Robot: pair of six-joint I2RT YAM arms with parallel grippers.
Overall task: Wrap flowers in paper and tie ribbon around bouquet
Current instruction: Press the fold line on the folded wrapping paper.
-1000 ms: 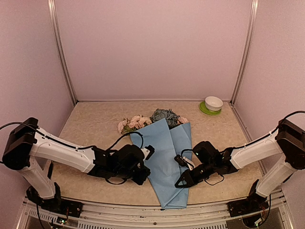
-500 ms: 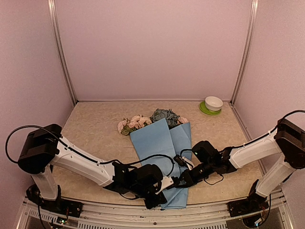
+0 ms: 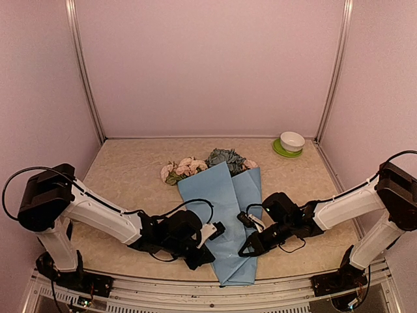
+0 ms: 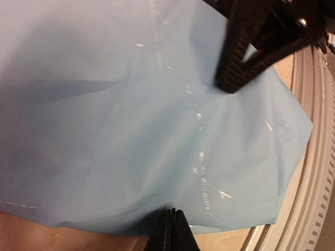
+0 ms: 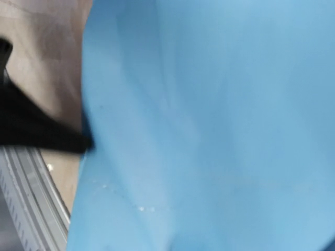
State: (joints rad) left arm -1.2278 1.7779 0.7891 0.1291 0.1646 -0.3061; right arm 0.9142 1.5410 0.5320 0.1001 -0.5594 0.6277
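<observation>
Flowers [image 3: 195, 166] poke out past the far end of the paper [image 3: 225, 208] folded over them, the left gripper [image 3: 217, 229] closed at its left edge, the right gripper [image 3: 246, 250] closed at its right, so a tug could unfold it.

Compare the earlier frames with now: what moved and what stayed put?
The left end effector swept from the left edge of the paper down toward its near tip, then pulled partway back. It is shut and sits at that left edge. Nothing was visibly taken or released. The right end effector, flowers, paper and white bowl stayed as they were.
</observation>
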